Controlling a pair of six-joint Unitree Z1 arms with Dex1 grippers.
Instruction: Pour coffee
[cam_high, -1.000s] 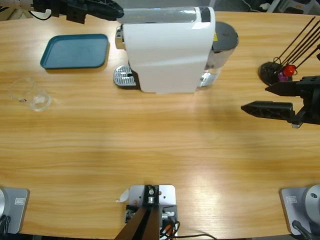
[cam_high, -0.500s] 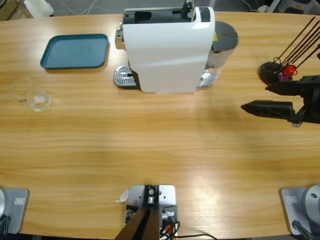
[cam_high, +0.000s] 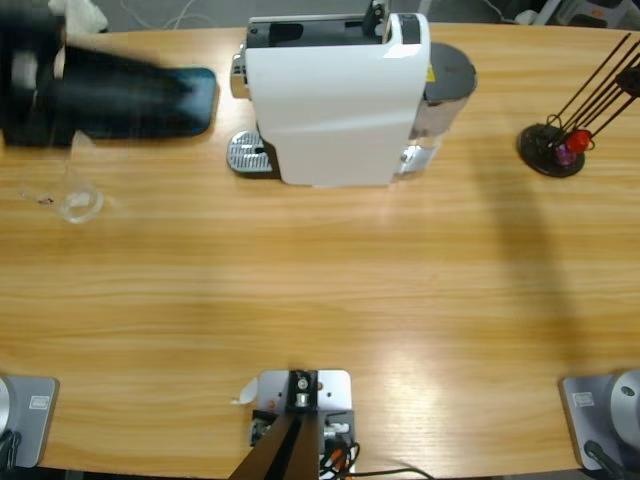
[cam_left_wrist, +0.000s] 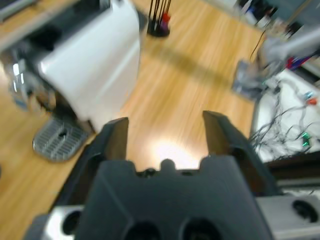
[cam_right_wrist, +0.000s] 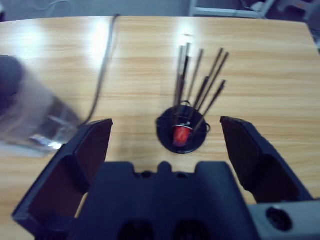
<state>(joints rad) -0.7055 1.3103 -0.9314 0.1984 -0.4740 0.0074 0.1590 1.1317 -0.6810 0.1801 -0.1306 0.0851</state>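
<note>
two black-jawed grippers show here, each through its own wrist view. the left gripper (cam_left_wrist: 165, 132) has its jaws spread wide with nothing between them, looking across the long wooden table (cam_left_wrist: 195, 75) at the boxy white coffee machine (cam_left_wrist: 92, 65) and its round perforated metal drip tray (cam_left_wrist: 57, 142) at the left of that frame. in the high view a blurred dark arm (cam_high: 90, 90) lies across the upper left corner, over most of the teal rectangular plastic tray (cam_high: 200, 100). just below it, near the left edge, stands the small clear glass tumbler (cam_high: 75, 195); i cannot make out any coffee inside it. the white machine (cam_high: 335, 95) sits at top centre, well apart from the glass.

the right gripper (cam_right_wrist: 167, 137) is also spread, empty, pointed down at the black round holder of thin dark sticks (cam_right_wrist: 182, 130) with a red capsule at its base. in the high view that holder (cam_high: 552, 148) stands at the right.
</note>
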